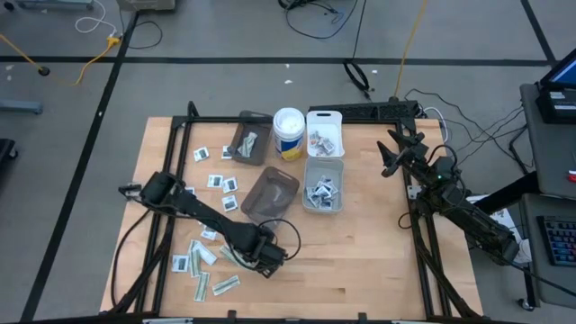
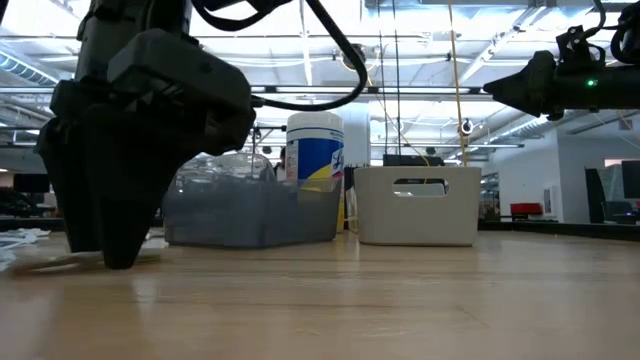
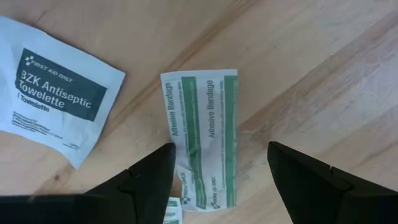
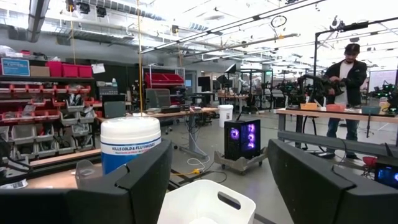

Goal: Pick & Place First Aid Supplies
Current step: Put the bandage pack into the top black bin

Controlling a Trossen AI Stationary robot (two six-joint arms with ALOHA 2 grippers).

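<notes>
Several first aid supplies lie flat and scattered on the wooden table (image 1: pixel 360 261) at its near left. My left gripper (image 3: pixel 221 155) points down among them, low over the table (image 2: pixel 110 255), and is open. Its two fingers stand on either side of a green-and-white adhesive bandage strip (image 3: pixel 205 130). A white BZK antiseptic towelette packet (image 3: pixel 53 93) lies beside the strip. My right gripper (image 4: pixel 217 180) waits open and level above the table's far right (image 1: pixel 391 155), with nothing between its fingers. My left gripper comes from above, pointing down, with its fingers astride the bandage strip and across its width. One fingertip (image 3: pixel 163 155) overlaps the strip's long edge (image 3: pixel 177 146). Whether it touches the strip, I cannot tell. The strip lies flat on the table.
Two smoky bins (image 1: pixel 249 144) (image 1: pixel 270 193), a clear bin (image 1: pixel 322 184) holding packets, a white bin (image 1: pixel 325 133) and a white wipes tub (image 1: pixel 288 133) stand at the table's far middle. More packets (image 1: pixel 216 180) lie left of them. Bare wood stretches to the near right.
</notes>
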